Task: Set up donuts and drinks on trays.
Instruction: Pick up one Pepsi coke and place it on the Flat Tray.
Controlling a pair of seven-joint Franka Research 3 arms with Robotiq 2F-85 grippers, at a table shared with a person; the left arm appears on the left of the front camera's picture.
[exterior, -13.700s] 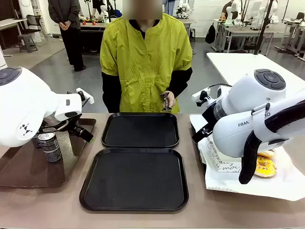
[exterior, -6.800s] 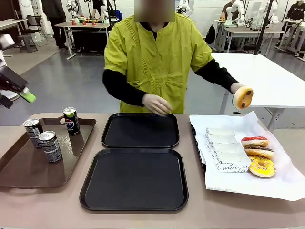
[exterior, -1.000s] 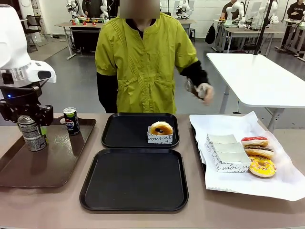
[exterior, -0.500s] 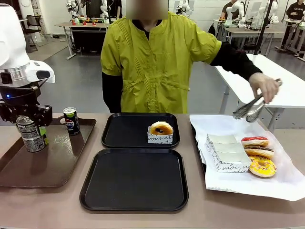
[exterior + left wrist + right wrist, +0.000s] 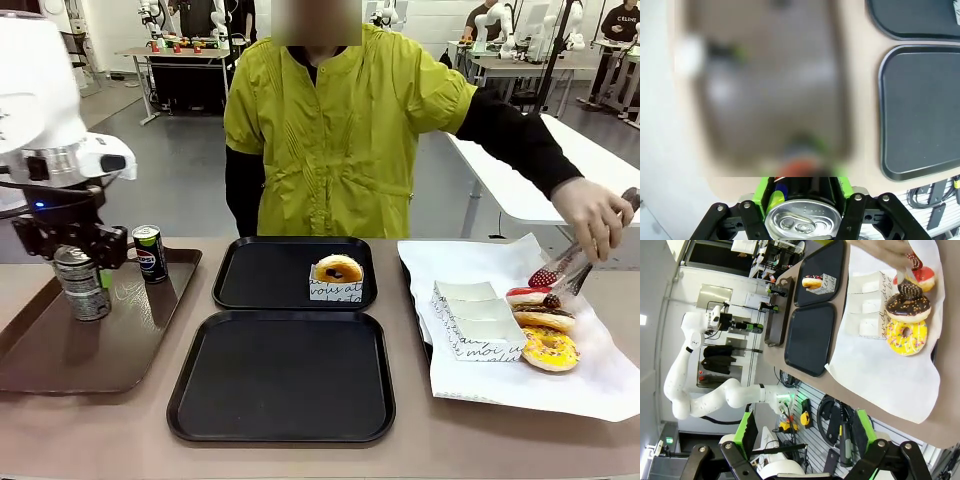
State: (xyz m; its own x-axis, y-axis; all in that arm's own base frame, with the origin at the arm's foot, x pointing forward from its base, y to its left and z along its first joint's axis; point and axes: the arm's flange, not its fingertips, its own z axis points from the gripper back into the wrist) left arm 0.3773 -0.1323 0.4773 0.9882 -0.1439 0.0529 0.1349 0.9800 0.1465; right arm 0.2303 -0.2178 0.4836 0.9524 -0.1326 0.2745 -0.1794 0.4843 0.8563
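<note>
1. Across the desk, the person's hand has swung down since half a second ago. The tongs, then held up in the air, now touch the red-glazed donut on the white-paper-lined tray. I judge a second donut is about to be served.
2. At the left, the left arm has shifted a little toward the middle over the brown tray, taking its can along. The first drink looks to be on its way out.
3. Of the two black trays, the far tray carries one sleeved donut toward its right side, as it did a second ago. The near tray is bare. Neither has a drink yet, so the set-up is at an early stage.
4. In the right wrist view the right jaws stand spread with nothing between them.
5. The left jaws pinch the held can by its upper part, green pads either side of its silver top. A second can stands at the brown tray's far end, near the held one.
6. The held can is upright: long axis vertical, silver top up toward the wrist, base down over the brown tray. The base is clear of that tray.
</note>
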